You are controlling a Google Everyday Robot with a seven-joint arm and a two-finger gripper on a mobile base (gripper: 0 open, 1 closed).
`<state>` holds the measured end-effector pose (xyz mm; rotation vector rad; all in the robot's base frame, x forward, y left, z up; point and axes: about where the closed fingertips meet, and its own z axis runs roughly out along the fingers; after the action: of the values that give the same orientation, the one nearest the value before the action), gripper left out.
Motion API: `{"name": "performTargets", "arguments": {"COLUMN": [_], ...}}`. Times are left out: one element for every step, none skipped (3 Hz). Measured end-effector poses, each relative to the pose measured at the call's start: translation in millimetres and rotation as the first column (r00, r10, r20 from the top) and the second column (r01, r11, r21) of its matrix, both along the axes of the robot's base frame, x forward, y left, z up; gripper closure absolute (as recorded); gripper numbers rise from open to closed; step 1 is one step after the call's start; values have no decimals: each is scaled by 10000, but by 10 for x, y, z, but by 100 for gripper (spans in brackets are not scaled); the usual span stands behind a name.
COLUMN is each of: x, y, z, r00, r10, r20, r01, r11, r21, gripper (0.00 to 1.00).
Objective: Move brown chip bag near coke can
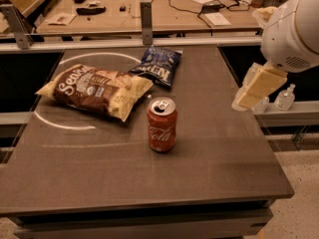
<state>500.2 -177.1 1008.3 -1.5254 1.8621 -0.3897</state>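
The brown chip bag (94,89) lies flat on the left half of the dark table (219,173), its pale-yellow right end close to the coke can. The coke can (161,124) stands upright near the table's middle, just right of and in front of the bag. My gripper (245,101) hangs in the air over the table's right edge, well to the right of the can and touching nothing. The white arm (294,31) reaches in from the upper right.
A smaller dark blue chip bag (159,66) lies behind the can, next to the brown bag. A small clear bottle (285,97) stands off the table's right side. A workbench (149,9) with cables and metal posts runs behind the table.
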Motion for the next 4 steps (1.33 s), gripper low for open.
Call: {"name": "performTargets", "arguments": {"x": [229, 229, 356, 565], "y": [62, 62, 183, 510], "z": [24, 25, 71, 82], "r00": [9980, 9981, 9966, 9929], "r10": [-623, -622, -772, -629], "r20": [49, 50, -295, -1008], "r01": [617, 616, 796, 741], "r11": [9951, 9951, 9927, 9910], "r21": [771, 771, 904, 1112], "gripper": [0, 0, 0, 0]}}
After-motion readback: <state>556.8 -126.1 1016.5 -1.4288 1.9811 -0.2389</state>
